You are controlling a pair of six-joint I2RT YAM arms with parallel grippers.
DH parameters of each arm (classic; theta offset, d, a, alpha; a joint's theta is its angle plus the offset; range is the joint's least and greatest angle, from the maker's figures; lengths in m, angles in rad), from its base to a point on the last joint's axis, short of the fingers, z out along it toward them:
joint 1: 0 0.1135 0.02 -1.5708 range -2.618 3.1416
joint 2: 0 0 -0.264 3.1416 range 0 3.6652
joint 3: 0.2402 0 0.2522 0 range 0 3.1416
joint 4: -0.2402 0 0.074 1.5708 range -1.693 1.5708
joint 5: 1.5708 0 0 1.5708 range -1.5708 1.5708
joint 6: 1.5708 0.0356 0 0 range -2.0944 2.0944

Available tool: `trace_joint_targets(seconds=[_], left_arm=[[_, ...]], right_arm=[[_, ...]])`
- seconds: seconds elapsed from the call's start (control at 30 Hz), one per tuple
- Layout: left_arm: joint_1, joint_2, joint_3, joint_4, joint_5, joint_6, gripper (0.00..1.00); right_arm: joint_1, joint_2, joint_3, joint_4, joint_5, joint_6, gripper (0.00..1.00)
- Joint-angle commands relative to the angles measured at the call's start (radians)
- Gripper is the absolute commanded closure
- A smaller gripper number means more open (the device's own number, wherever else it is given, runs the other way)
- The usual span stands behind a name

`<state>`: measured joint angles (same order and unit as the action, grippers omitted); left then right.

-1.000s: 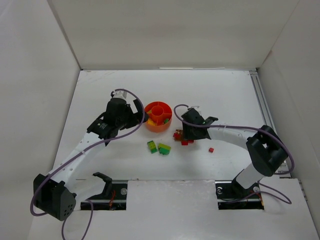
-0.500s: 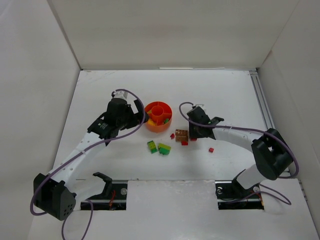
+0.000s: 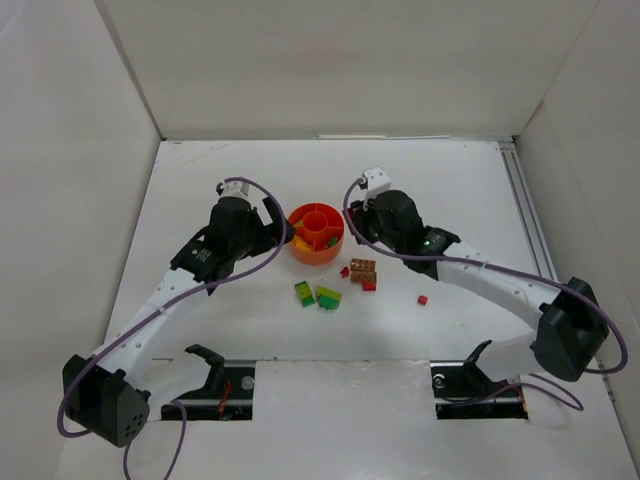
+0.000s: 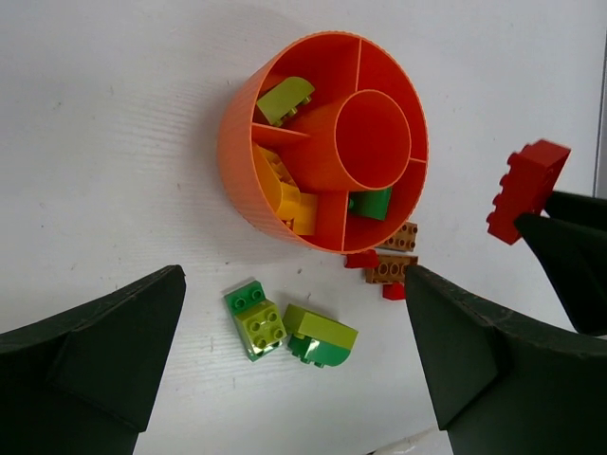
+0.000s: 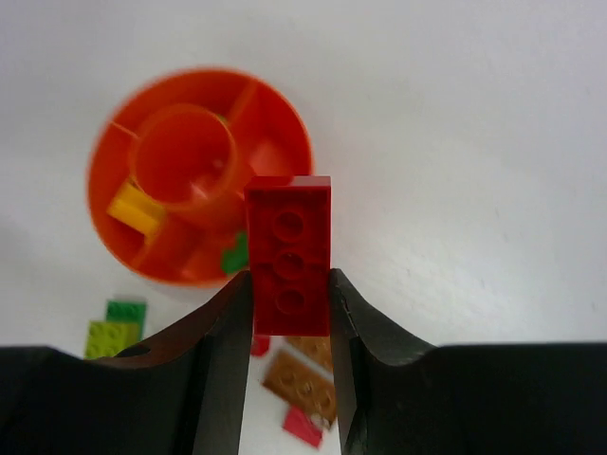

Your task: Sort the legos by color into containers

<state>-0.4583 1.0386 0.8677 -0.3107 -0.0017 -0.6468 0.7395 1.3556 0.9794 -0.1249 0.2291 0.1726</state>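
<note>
White walls [image 3: 330,70] box in a white worktop [image 3: 450,190], and near its middle sits the orange dish [image 3: 317,233]. Seen from above, the left end effector [image 3: 272,225] hangs at the dish's 9 o'clock with its fingers spread wide and nothing between them. The right end effector [image 3: 355,225] is at the dish's 3 o'clock, just beside the rim.

From the right wrist, that end effector [image 5: 289,284] has its fingers [image 5: 228,351] pinched on the long sides of a red brick [image 5: 289,256]. The brick stands on end, clear of the worktop, its hollow underside towards the camera.

From the left wrist, the dish's round cup [image 4: 372,137] is ringed by divided sections. A lime brick [image 4: 285,97] lies in the section at the cup's 10 o'clock, yellow bricks [image 4: 285,194] at 8 o'clock, and a green brick [image 4: 372,202] at 6 o'clock.

Loose on the worktop in the overhead view, at 6 o'clock from the dish, two green-and-lime bricks [image 3: 316,295] lie side by side. Brown bricks [image 3: 362,268] with small red ones touching them lie at 5 o'clock, close to the dish. A lone red piece [image 3: 422,299] sits farther out at 4 o'clock, well apart from the rest.
</note>
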Motion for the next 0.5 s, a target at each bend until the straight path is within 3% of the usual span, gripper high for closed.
trace_joint_targets(seconds=[0.0,0.17,0.47], left_arm=[[-0.003,-0.038,0.025,0.004,-0.047,-0.019,0.0],[-0.003,-0.029,0.043,-0.03,-0.069,-0.019,0.0],[-0.003,-0.029,0.044,-0.039,-0.087,-0.028,0.0]], right_arm=[[0.023,0.088,0.122,0.169,-0.033,-0.122,0.74],[0.052,0.206,0.274,0.221,-0.086,-0.153,0.74],[0.092,0.312,0.352,0.24,-0.082,-0.171,0.72]])
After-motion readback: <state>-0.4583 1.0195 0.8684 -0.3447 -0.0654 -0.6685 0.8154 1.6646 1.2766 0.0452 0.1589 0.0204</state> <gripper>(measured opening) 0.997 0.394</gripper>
